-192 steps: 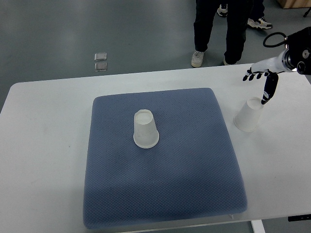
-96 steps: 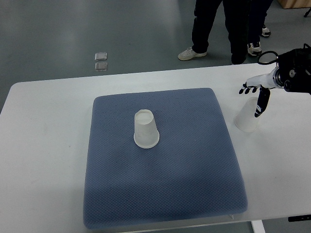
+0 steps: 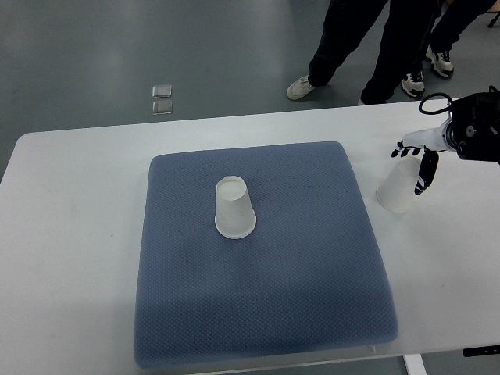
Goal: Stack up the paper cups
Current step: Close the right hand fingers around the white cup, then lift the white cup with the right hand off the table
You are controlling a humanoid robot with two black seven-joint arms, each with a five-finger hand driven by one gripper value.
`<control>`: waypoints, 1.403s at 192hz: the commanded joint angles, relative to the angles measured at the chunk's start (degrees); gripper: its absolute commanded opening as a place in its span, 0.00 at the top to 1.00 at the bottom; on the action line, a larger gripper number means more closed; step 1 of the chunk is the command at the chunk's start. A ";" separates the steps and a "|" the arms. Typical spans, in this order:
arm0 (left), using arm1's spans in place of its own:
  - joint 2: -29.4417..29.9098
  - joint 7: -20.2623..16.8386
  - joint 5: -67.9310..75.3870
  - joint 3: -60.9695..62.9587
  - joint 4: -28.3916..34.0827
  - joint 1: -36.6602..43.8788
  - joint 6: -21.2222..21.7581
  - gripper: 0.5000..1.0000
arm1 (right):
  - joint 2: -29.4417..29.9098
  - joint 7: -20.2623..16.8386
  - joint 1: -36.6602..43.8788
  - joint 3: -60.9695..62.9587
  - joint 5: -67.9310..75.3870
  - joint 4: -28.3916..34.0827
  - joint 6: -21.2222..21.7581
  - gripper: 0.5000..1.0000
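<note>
One white paper cup (image 3: 234, 208) stands upside down on the blue mat (image 3: 266, 297), left of its middle. A second white paper cup (image 3: 396, 190) stands upside down on the white table, just off the mat's right edge. My right hand (image 3: 412, 167) reaches in from the right edge and sits at this cup's top. Its dark thumb (image 3: 425, 173) lies along the cup's right side. Its fingers (image 3: 405, 148) are spread behind the cup's top. The cup stands on the table and is not lifted. My left arm is out of view.
The white table (image 3: 70, 234) carries only the mat and the cups. Its far edge runs behind my hand. A person's legs and shoes (image 3: 355, 47) stand on the grey floor beyond the table. Two small clear squares (image 3: 162, 99) lie on the floor.
My right hand has come down and in toward the right-hand cup, and its thumb now lies against the cup's side. Neither cup has moved. The person's feet have shifted.
</note>
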 commanded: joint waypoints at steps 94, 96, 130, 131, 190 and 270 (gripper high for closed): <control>0.00 0.00 0.01 0.03 0.00 0.00 0.00 0.00 | 0.00 0.05 -0.65 0.02 0.00 -0.01 -0.58 0.50; 0.00 0.00 0.01 0.03 0.00 0.00 0.00 0.00 | 0.00 0.05 -0.65 0.02 0.00 -0.01 -0.66 0.51; 0.00 0.00 0.01 0.03 0.00 0.00 0.00 0.00 | 0.35 0.05 -0.65 -0.07 -0.09 -0.01 -1.98 0.64; 0.00 0.00 0.01 0.03 0.00 0.00 0.00 0.00 | 0.44 -0.03 -0.65 -0.07 -0.09 -0.01 -1.98 0.65; 0.00 0.00 0.01 0.12 0.00 0.00 0.00 0.00 | -0.26 -0.03 3.21 -0.24 -0.26 0.95 -0.23 0.67; 0.00 0.00 0.09 0.21 -0.35 0.00 -0.09 0.00 | -6.07 0.05 31.52 -4.55 -2.73 7.55 21.75 0.67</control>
